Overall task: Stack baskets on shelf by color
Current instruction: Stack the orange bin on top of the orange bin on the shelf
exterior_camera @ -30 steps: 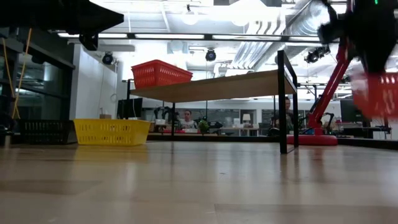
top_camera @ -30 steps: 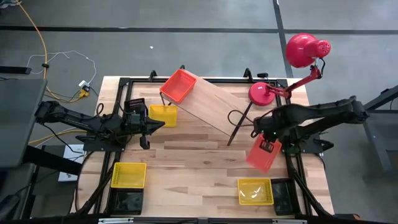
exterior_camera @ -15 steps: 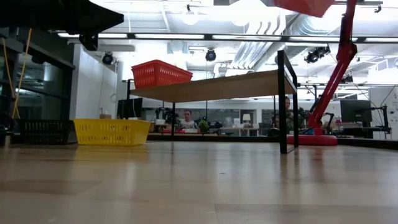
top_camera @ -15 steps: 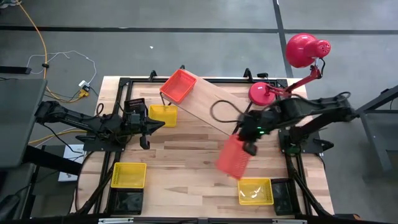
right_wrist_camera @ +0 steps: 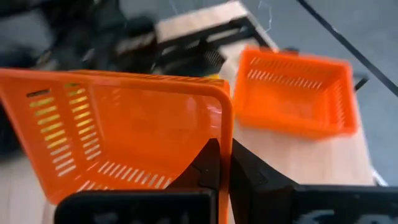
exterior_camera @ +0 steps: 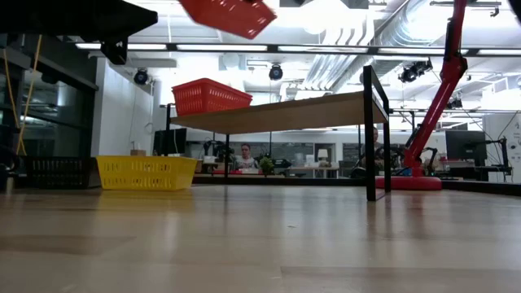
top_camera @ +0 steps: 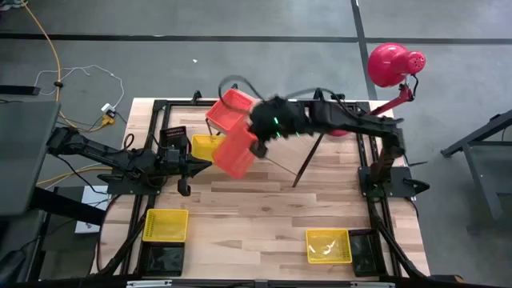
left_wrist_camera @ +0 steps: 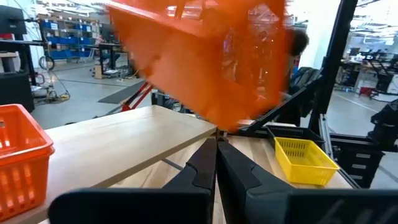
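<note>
My right gripper (top_camera: 258, 147) is shut on an orange-red basket (top_camera: 236, 154), carried high in the air beside the shelf (top_camera: 276, 138), over its near-left side. That basket shows at the top of the low view (exterior_camera: 228, 15). A second orange-red basket (top_camera: 230, 110) stands by its bottom on the shelf's far-left end (exterior_camera: 210, 96). A yellow basket (top_camera: 206, 145) sits on the tabletop, partly hidden under the carried one. My left gripper (top_camera: 202, 161) hovers shut by the table's left side, near a black basket (top_camera: 174, 134). My right gripper pinches the rim of an end wall (right_wrist_camera: 225, 127) of the orange-red basket, one finger inside and one outside. The basket is lifted clear of everything and tilted, hanging out beyond the fingers with its open side in the wrist view.
A red desk lamp (top_camera: 388, 68) stands at the far right corner. Two more yellow baskets (top_camera: 166, 225) (top_camera: 329, 246) and black ones (top_camera: 164, 260) lie along the near edge. Bare tabletop lies in the middle, near the shelf's thin black legs (exterior_camera: 370, 138).
My right gripper has swung from the table's right side toward the far left, rising as it went, and carried the orange-red basket across the shelf to a spot near the orange-red basket that stands on it. The carried basket has turned about on the way.
</note>
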